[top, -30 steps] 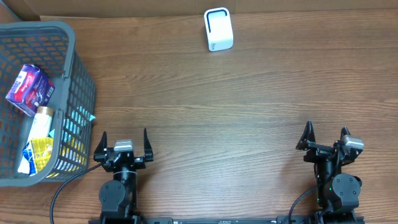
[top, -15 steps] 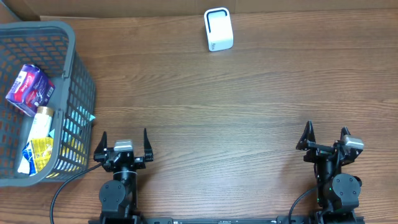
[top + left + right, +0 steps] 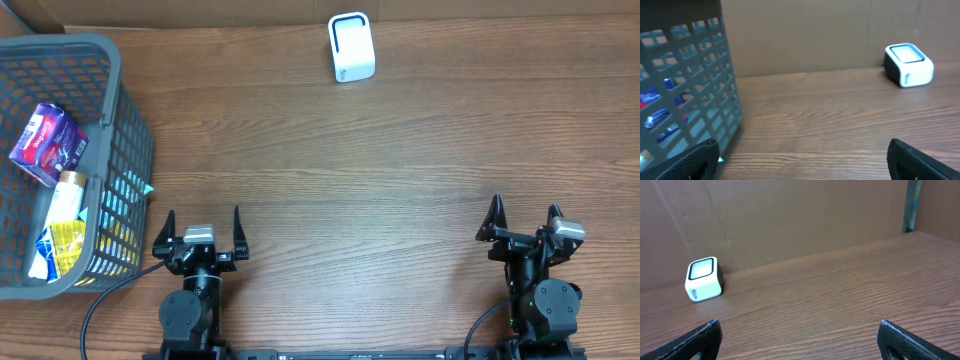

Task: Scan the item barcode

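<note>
- Basket (image 3: 128, 120): grey plastic mesh, standing on the table (image 3: 400, 180) at its far left edge. In the left wrist view its mesh wall fills the left of the frame, with coloured contents showing through the holes.
- Basket contents, the items for scanning: a purple box (image 3: 48, 145) lies tilted at the far end. A pale bottle (image 3: 66, 196) lies just nearer than it. A yellow packet (image 3: 62, 248) lies at the near end. All three are inside the basket, close together. No barcode can be made out on any of them.
- Left gripper (image 3: 202, 222): at the near table edge, just right of the basket's near corner and apart from it. Fingers spread wide and released, with nothing between them. Only bare wood shows in the gap in the wrist view.
- Scanner (image 3: 351, 47): small white block with a dark-rimmed window, standing at the far side of the table. It is a little right of centre, close to the cardboard wall (image 3: 790, 220). It is well apart from the basket and from both arms. Both wrist views show it ahead in the distance.
- Right gripper (image 3: 524, 214): at the near table edge on the right side, well apart from every object. Fingers spread wide and released, holding nothing, with open tabletop between them.
</note>
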Controlling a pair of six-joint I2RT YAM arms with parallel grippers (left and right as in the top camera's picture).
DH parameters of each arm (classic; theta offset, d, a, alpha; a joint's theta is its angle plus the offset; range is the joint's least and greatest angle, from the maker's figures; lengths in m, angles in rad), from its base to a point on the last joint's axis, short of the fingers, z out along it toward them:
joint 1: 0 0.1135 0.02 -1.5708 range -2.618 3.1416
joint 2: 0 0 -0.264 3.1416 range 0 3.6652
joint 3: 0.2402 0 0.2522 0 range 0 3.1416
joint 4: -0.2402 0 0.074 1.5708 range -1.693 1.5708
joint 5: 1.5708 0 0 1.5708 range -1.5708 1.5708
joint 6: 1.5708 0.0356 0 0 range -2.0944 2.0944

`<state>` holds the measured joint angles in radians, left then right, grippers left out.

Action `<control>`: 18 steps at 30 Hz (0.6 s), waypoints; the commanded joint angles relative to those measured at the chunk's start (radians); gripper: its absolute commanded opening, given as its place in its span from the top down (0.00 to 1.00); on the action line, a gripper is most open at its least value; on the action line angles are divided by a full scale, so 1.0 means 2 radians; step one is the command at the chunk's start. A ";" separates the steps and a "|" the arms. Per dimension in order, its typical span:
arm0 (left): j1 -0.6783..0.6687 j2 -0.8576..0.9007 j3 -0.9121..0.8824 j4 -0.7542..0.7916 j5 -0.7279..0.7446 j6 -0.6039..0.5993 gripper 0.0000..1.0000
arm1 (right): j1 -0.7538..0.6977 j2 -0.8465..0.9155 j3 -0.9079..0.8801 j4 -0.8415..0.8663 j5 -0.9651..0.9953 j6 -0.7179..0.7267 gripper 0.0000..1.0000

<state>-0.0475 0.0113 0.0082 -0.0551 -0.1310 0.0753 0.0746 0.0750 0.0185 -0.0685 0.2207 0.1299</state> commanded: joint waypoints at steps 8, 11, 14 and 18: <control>-0.003 0.030 0.072 -0.008 0.040 -0.042 0.00 | 0.002 0.001 0.038 -0.007 -0.017 -0.004 0.00; -0.003 0.062 0.119 -0.023 0.040 -0.041 0.01 | 0.002 0.001 0.064 -0.032 -0.021 -0.004 0.00; -0.003 0.106 0.172 -0.038 0.041 -0.042 0.00 | 0.002 0.001 0.093 -0.065 -0.021 -0.004 0.00; -0.003 0.182 0.262 -0.069 0.056 -0.041 0.01 | 0.002 0.001 0.145 -0.116 -0.021 -0.004 0.00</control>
<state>-0.0475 0.2951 0.4221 -0.1719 -0.0555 0.0044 0.0746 0.0769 0.2317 -0.2787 0.1860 0.1299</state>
